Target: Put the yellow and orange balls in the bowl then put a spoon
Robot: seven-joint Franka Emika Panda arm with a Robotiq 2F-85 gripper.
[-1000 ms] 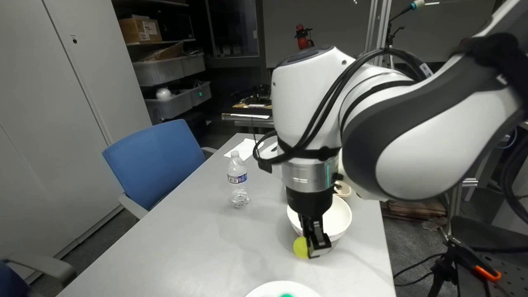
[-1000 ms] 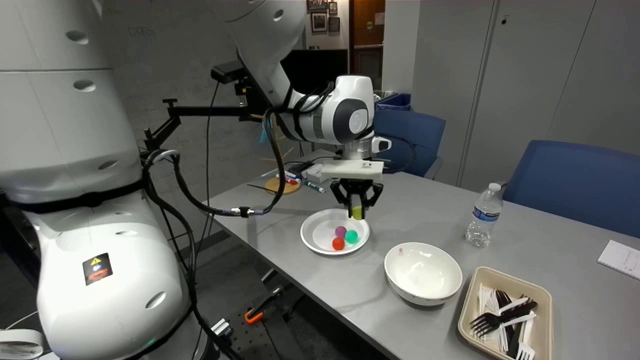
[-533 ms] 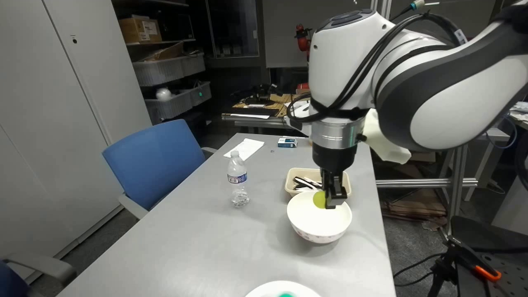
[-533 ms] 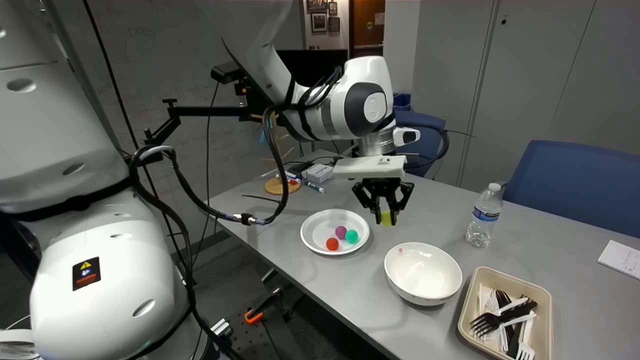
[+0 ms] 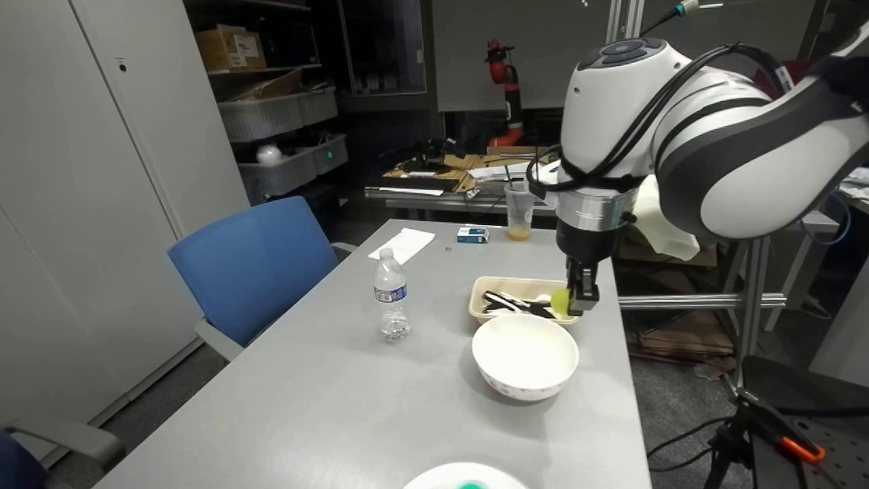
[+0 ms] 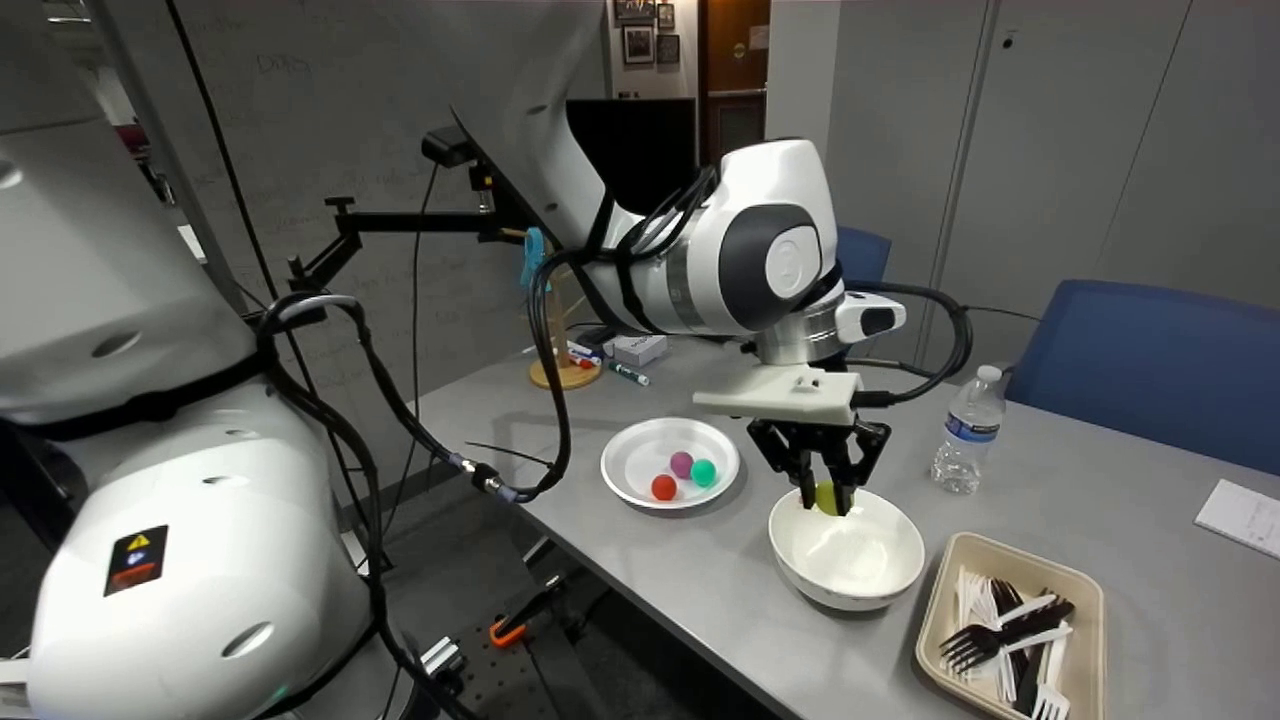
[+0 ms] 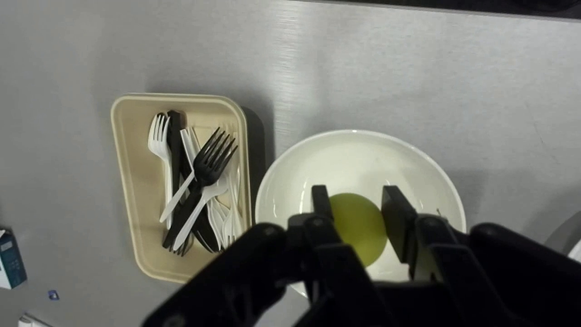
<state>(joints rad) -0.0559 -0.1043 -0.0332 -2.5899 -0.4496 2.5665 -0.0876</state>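
Wrist view looks down; all share the bowl (image 7: 354, 165).

A yellow warning triangle (image 6: 138, 542) marks the black rectangular sticker (image 6: 136, 561) on the white robot arm (image 6: 220, 530); the clear plastic bottle (image 5: 392, 312) bears an illegible blue-and-white label (image 5: 391, 294).

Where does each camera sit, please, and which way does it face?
Wrist view: behind the tool, looking down on the bowl and tray; only the tool shows.
An exterior view: nearest the plate, facing along the table; outer arm and tool show.
An exterior view: beside the arm, facing blue chairs across the table; arm links and tool show.
Both exterior views share the bowl, tray and bottle.
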